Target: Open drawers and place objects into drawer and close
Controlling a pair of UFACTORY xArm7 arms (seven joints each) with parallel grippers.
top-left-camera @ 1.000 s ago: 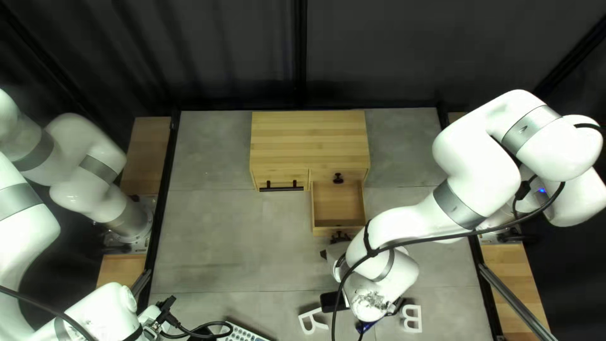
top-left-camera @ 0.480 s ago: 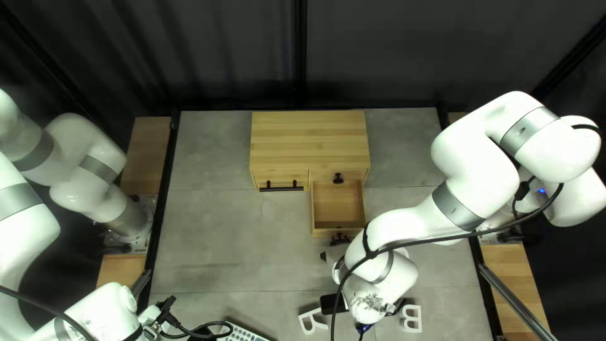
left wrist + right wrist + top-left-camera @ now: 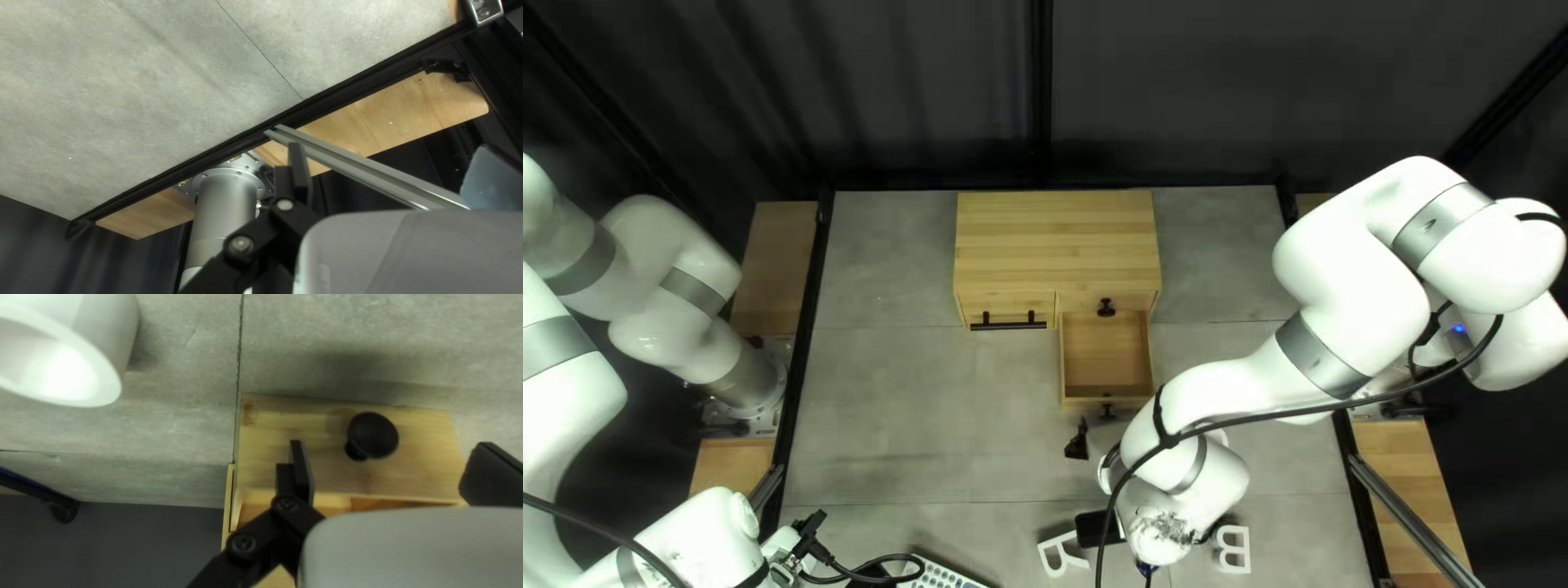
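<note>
The wooden cabinet [image 3: 1054, 245] has its lower right drawer [image 3: 1108, 362] pulled out, with nothing visible inside. My right gripper [image 3: 1078, 440] is just in front of that drawer, mostly hidden by its arm. In the right wrist view, my right gripper [image 3: 393, 464] stands open, its fingers on either side of the black round knob [image 3: 373, 435] on the drawer front [image 3: 305, 430], touching neither side of it. At the bottom left of the top left view is my left gripper [image 3: 808, 536]; the left wrist view shows the left gripper [image 3: 395, 166] open and holding nothing.
A white hollow cylinder [image 3: 111, 329] is beyond the drawer front, off to one side. Near the table's front edge are white letters [image 3: 1062, 553] [image 3: 1234, 549], a black object [image 3: 1097, 525] and a keyboard [image 3: 942, 575]. The cabinet's left front has a black bar handle [image 3: 1009, 325].
My right gripper's fingers have parted around the drawer knob, one swinging out toward the near left. The drawer front stands slightly farther out than a second ago. My left arm has stayed still.
</note>
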